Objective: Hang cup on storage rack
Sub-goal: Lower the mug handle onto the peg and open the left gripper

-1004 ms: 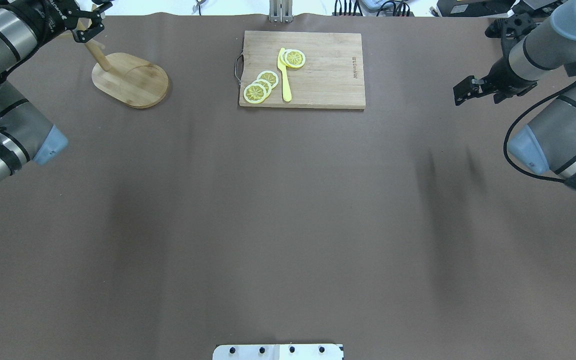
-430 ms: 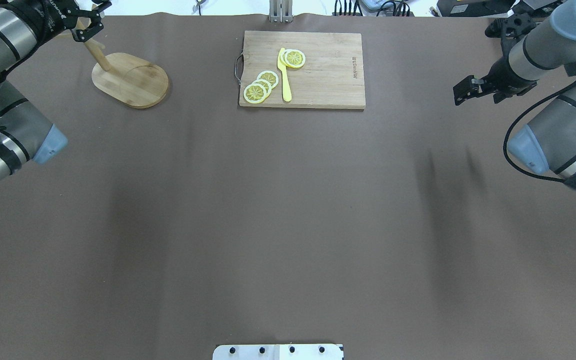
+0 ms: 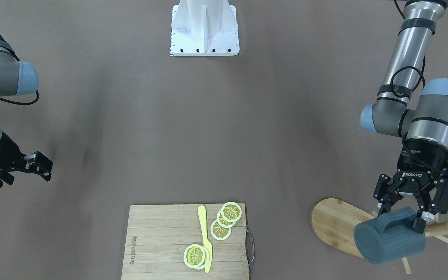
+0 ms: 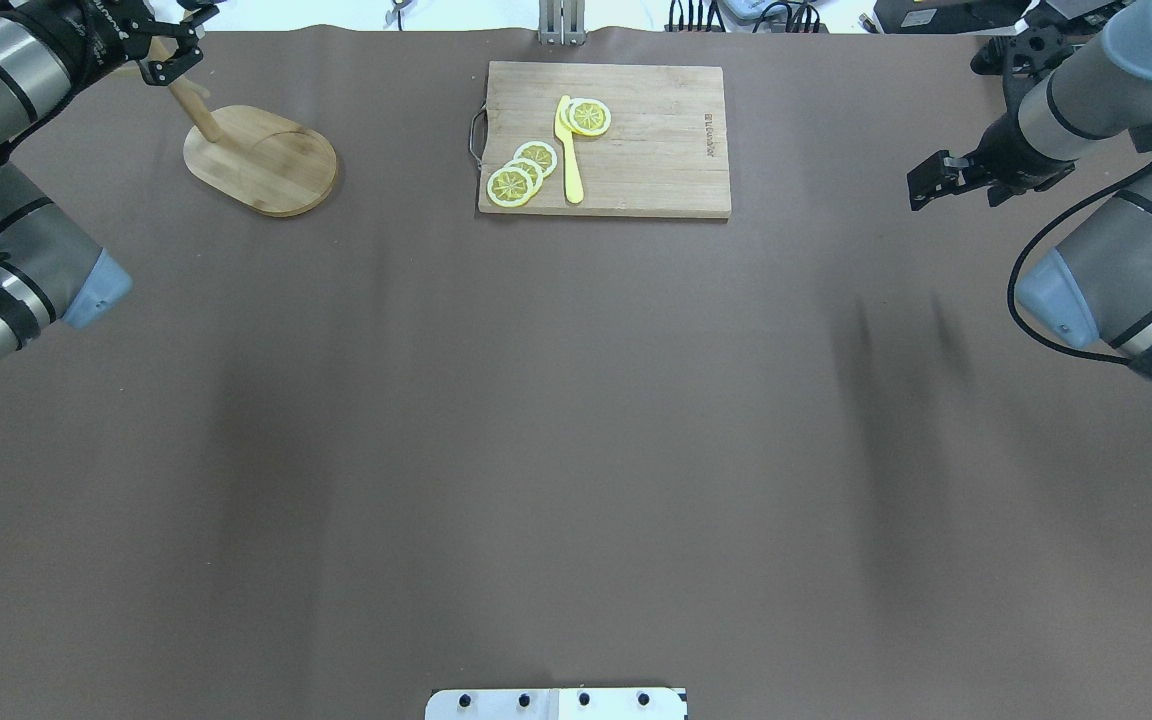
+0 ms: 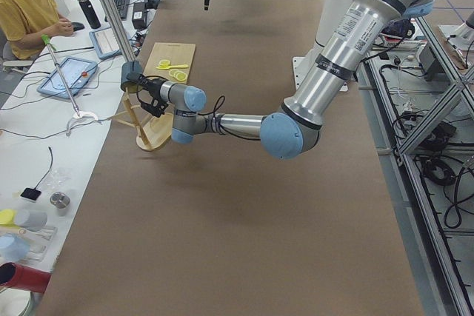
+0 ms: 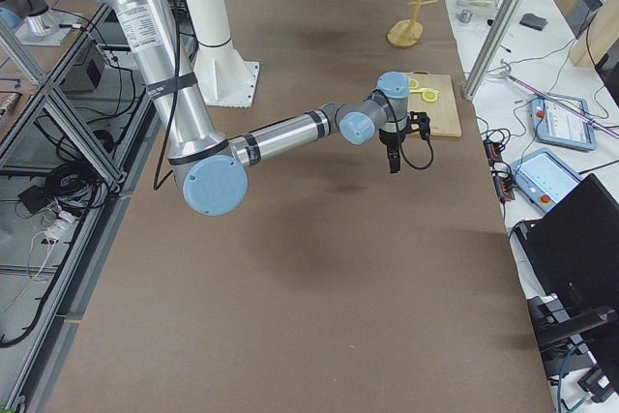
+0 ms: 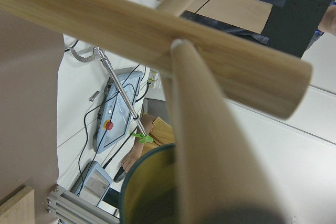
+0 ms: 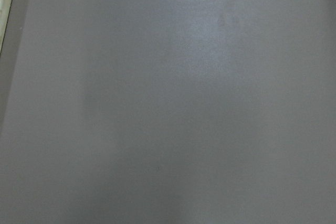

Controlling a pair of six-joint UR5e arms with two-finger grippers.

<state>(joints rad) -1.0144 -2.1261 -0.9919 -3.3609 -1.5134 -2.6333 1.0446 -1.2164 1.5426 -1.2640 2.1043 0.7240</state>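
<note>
The dark slate-blue cup (image 3: 389, 243) lies tilted against the top of the bamboo storage rack (image 3: 335, 221), its handle turned toward my left gripper (image 3: 399, 216). That gripper is closed on the cup. In the left wrist view a thick peg (image 7: 210, 145) crosses in front of the cup's olive interior (image 7: 149, 192). In the overhead view only the rack's base (image 4: 266, 165) and the left gripper (image 4: 186, 35) show; the cup is out of frame. My right gripper (image 4: 918, 188) is open and empty above the table's right side.
A bamboo cutting board (image 4: 626, 140) with lemon slices (image 4: 521, 172) and a yellow knife (image 4: 568, 150) lies at the table's far middle. The white robot base plate (image 3: 204, 35) sits at the near edge. A seated person (image 5: 26, 5) is beyond the far edge.
My left gripper has barely moved at the rack's top, its fingers still closed on the cup. The right arm has not moved.
</note>
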